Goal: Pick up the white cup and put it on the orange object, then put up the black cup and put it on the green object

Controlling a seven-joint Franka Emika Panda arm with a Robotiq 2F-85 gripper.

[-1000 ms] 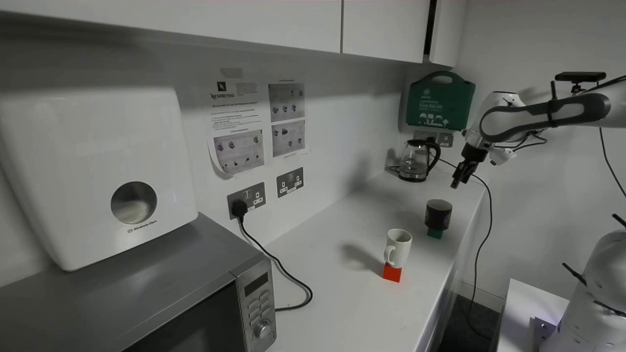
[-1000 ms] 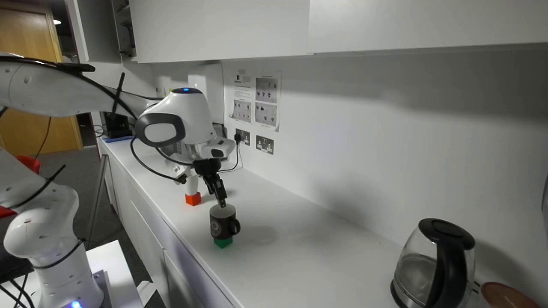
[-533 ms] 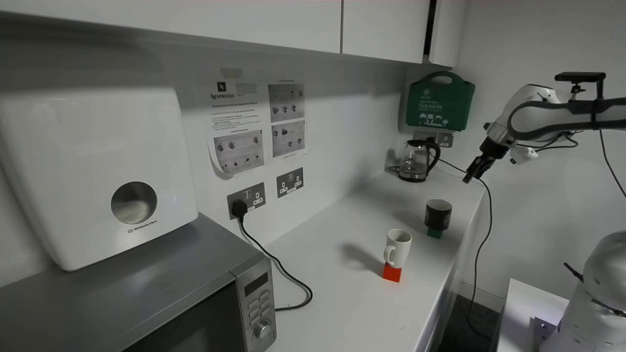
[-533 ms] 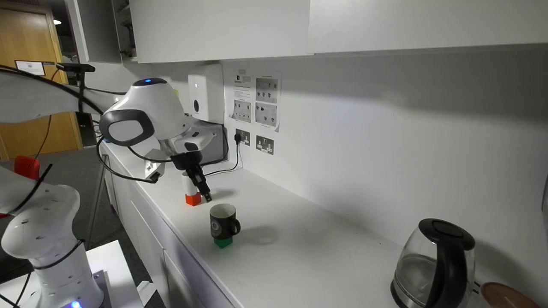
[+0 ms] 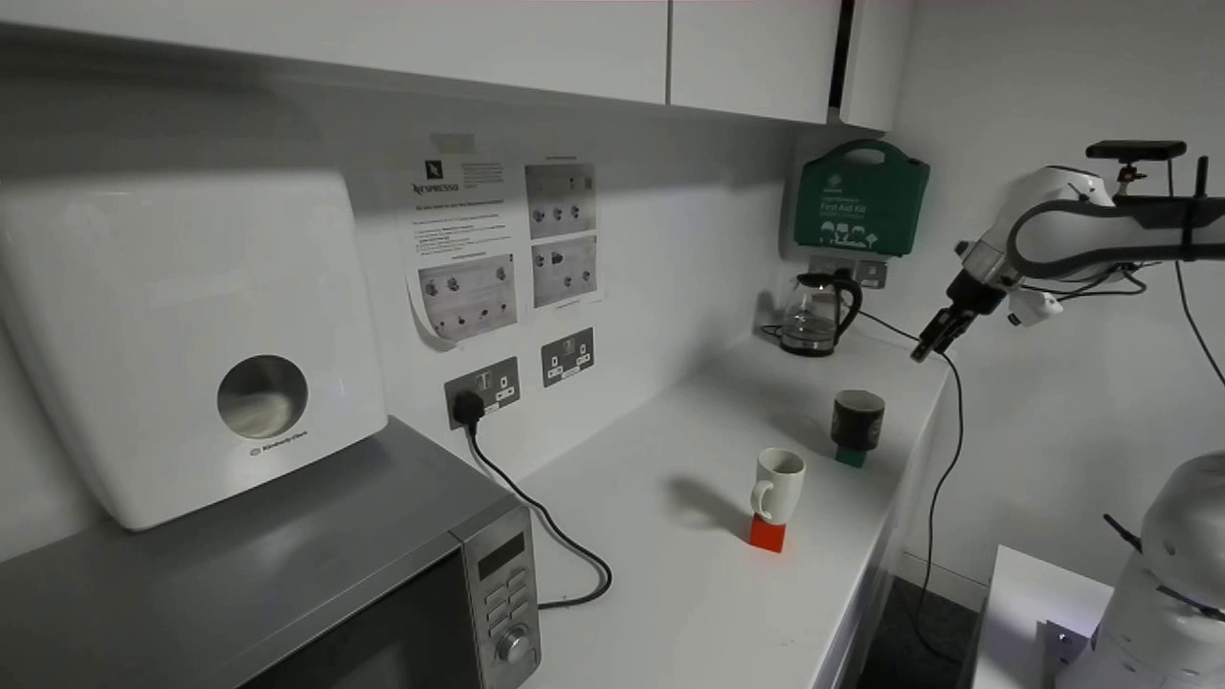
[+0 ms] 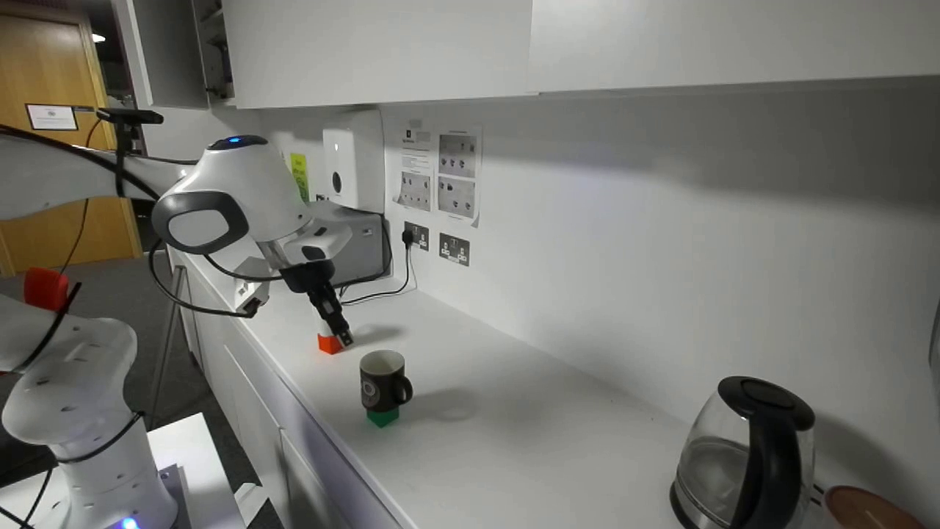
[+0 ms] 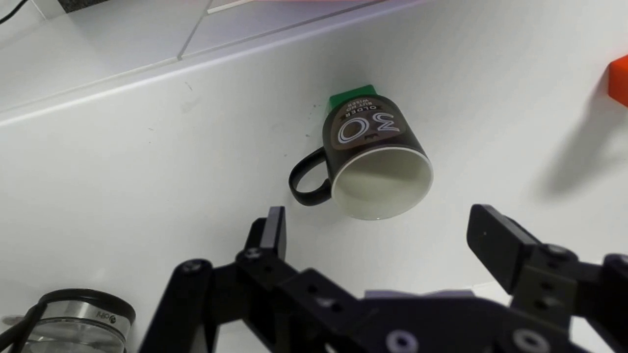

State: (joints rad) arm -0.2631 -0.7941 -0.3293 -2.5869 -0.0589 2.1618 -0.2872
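Observation:
The white cup (image 5: 779, 483) stands upright on the orange object (image 5: 767, 534), a small red-orange block. In an exterior view the gripper hides most of this cup, and the orange block (image 6: 330, 344) shows beside the fingertips. The black cup (image 5: 857, 421) stands upright on the green object (image 5: 851, 457), a small green block. The black cup (image 6: 382, 386) and green block (image 6: 382, 417) show there too. My gripper (image 6: 345, 339) is in the air, apart from both cups. In the wrist view the gripper (image 7: 381, 228) is open and empty, with the black cup (image 7: 365, 132) beyond its fingertips.
A glass kettle (image 5: 812, 316) stands at the counter's far end. A microwave (image 5: 383, 565) and its black cable occupy the near end. Wall cabinets (image 6: 382, 51) hang above the counter. A green first aid box (image 5: 861, 201) is on the wall.
My gripper has moved away from above the black cup, back toward the robot's side. Both cups and both blocks have stayed where they were.

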